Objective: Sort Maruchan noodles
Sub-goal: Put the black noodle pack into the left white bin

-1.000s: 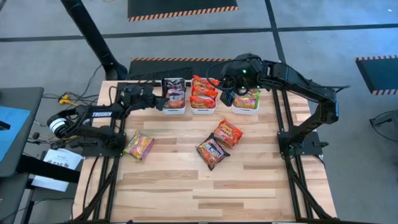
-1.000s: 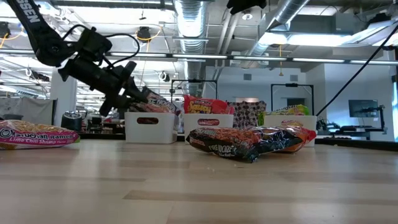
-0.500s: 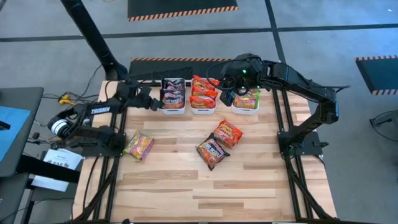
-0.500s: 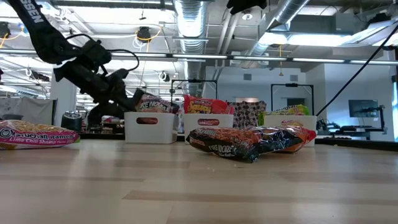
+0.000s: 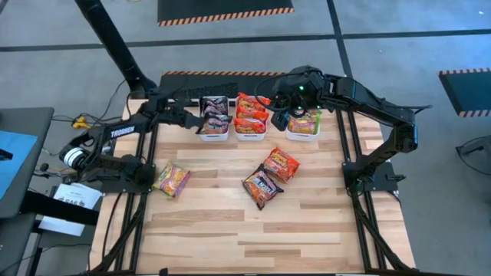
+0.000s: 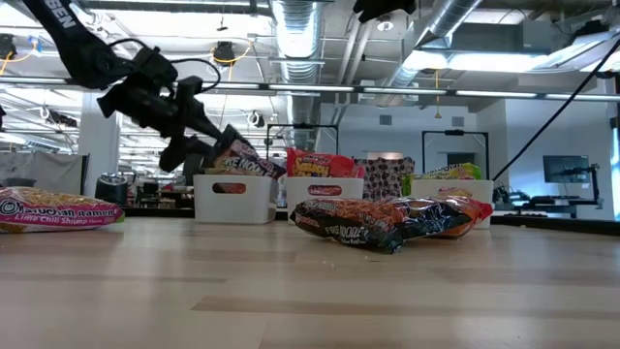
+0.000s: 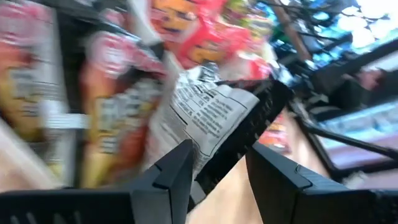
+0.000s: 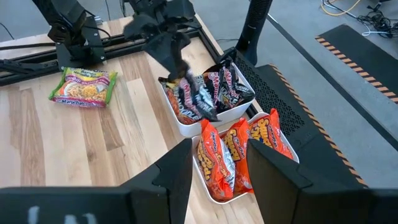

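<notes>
Noodle packets: a dark packet [image 6: 244, 155] leans by the left gripper's open fingers above the leftmost bin [image 5: 214, 133] at the table's [image 5: 307, 222] far edge. The right gripper [image 5: 281, 115], fingers parted and empty, hovers over the far edge between the middle and right bins. Two packets [image 5: 265, 186] lie loose mid-table.

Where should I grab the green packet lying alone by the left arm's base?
The green packet lies flat and alone on the table, turned a little askew. Probably best to come straight down and pinch across one crimped end seam, where the plastic is thin; the noodle block in the middle looks too wide for the fingers.
</notes>
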